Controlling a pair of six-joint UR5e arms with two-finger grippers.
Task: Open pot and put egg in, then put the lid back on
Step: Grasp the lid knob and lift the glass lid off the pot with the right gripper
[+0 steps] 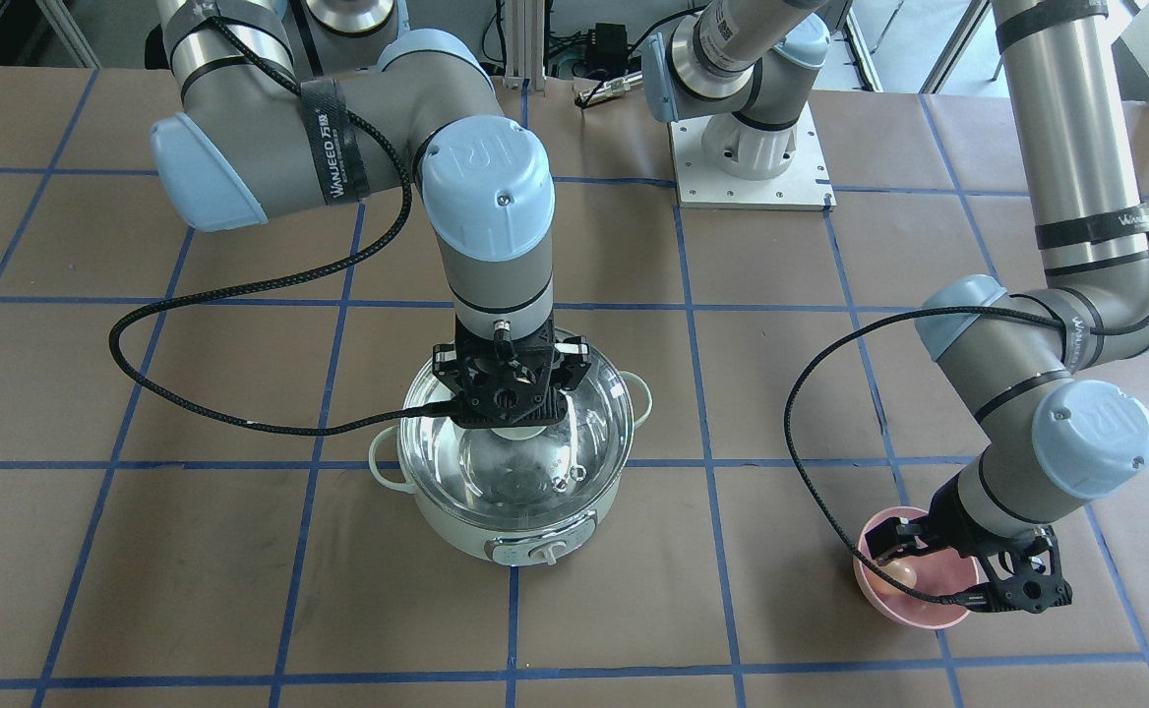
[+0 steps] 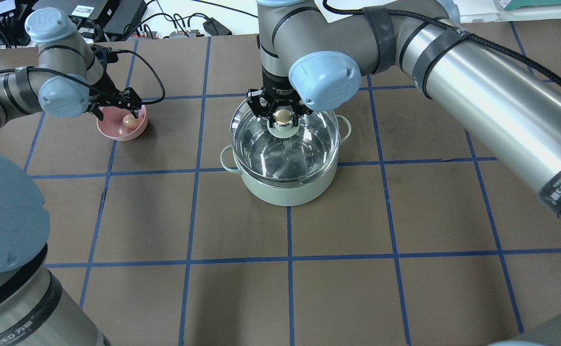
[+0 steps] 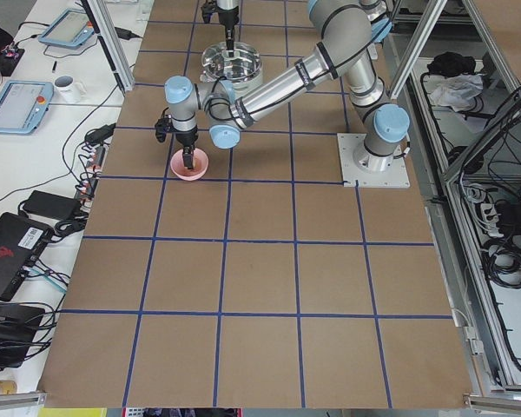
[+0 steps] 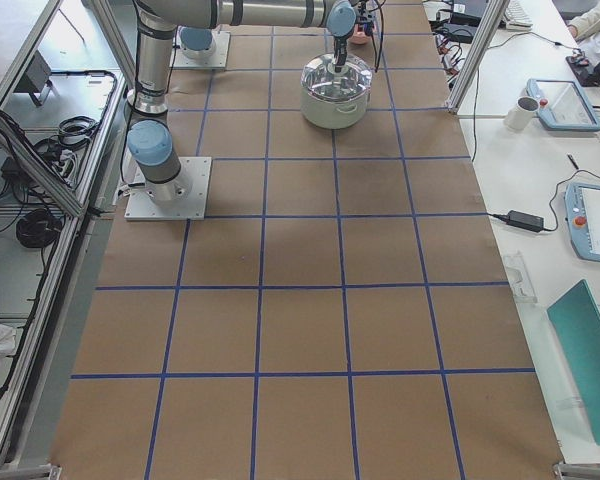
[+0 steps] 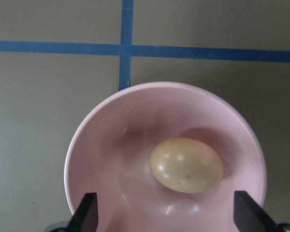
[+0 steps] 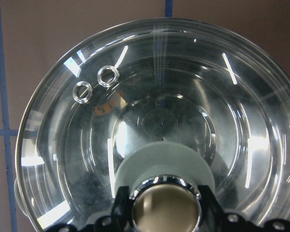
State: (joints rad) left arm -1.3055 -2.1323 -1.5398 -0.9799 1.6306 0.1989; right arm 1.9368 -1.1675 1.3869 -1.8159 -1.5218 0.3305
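Observation:
The pale green pot (image 2: 285, 191) stands mid-table, its dial panel (image 1: 540, 553) facing away from the robot. The clear glass lid (image 2: 285, 154) lies over its mouth; I cannot tell whether it rests on the rim or is slightly raised. My right gripper (image 2: 284, 114) is shut on the lid's tan knob (image 6: 166, 210), coming straight down from above. The brown egg (image 5: 186, 165) lies in a pink bowl (image 5: 101, 140) at the table's left. My left gripper (image 5: 166, 212) hangs just above the bowl, open, one finger on each side of the egg and not touching it.
The bowl (image 2: 117, 132) is about two grid squares left of the pot. Blue tape lines cross the brown table cover. The left arm's base plate (image 1: 752, 157) sits behind the pot. A black cable (image 1: 240, 285) loops from the right arm over the table.

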